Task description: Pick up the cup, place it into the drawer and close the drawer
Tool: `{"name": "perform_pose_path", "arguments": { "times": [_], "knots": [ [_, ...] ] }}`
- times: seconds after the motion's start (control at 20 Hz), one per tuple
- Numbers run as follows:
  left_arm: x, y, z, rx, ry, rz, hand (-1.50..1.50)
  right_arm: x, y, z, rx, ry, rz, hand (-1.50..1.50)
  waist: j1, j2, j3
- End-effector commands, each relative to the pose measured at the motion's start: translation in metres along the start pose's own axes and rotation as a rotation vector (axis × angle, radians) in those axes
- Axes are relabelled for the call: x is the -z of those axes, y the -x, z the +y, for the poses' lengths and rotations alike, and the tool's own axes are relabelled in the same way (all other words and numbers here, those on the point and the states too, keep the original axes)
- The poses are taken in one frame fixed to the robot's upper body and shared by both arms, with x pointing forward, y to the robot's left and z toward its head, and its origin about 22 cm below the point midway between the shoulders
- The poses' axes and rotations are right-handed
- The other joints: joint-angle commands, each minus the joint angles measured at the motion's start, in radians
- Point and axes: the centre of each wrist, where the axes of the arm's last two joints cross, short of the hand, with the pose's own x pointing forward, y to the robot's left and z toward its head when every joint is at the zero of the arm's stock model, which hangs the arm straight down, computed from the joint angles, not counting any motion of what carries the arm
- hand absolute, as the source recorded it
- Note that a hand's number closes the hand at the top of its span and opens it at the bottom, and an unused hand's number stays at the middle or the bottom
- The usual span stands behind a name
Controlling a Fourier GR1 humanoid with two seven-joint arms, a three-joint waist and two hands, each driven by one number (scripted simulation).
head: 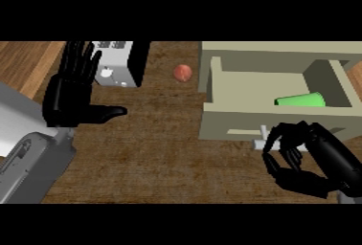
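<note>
Wood grain, dark brown and a little rough in look, covers the counter (163,153). On its right side stands the drawer (226,122), a pale beige box with flat, plain walls and square corners; it is open on top. The cup (300,100) is inside it, in the right part, smooth and bright green. I see almost the whole cup, and it lies on its side. A small pale handle (259,139) sticks out from the front wall.

My right hand (318,162) is black and glossy, low at the right, just in front of the drawer. Its fingers are curled in toward the thumb and the drawer's handle runs in between them. The fingertips are very near the handle; if they touch it I cannot tell. The right edge cuts off the back of this hand.

My left hand (67,98) rests at the upper left, flat and open, fingers straight and pointing up, thumb out to the right. It holds nothing. The grey left forearm (35,162) comes in from the lower left corner.

Beyond the left hand is a white box (113,67) with a black side, partly hidden by my fingers. A small orange oval thing (183,72) lies between the box and the drawer.
</note>
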Motion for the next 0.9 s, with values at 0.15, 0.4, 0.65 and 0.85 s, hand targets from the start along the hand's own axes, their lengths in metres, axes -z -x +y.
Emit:
{"name": "perform_pose_path", "arguments": {
  "times": [0.15, 0.4, 0.65, 0.85],
  "knots": [
    [-0.043, 0.01, 0.038, 0.012, -0.02, -0.005, -1.5, 0.025, 0.031, 0.038, -0.221, -0.09, 0.034, 1.5, -0.018, 0.004, 0.0],
    [-0.061, -0.009, 0.068, 0.017, -0.021, -0.011, -1.5, 0.05, 0.06, 0.062, -0.252, -0.102, 0.08, -1.5, -0.017, 0.005, 0.0],
    [-0.08, -0.002, 0.097, 0.001, -0.036, -0.005, -1.5, 0.061, 0.082, 0.075, -0.339, -0.186, 0.134, -1.5, -0.019, 0.005, 0.0],
    [-0.084, -0.013, 0.114, 0.004, -0.023, -0.018, -1.5, 0.063, 0.112, 0.088, -0.306, -0.194, 0.161, -1.5, -0.023, 0.005, 0.0]
  ]
}}
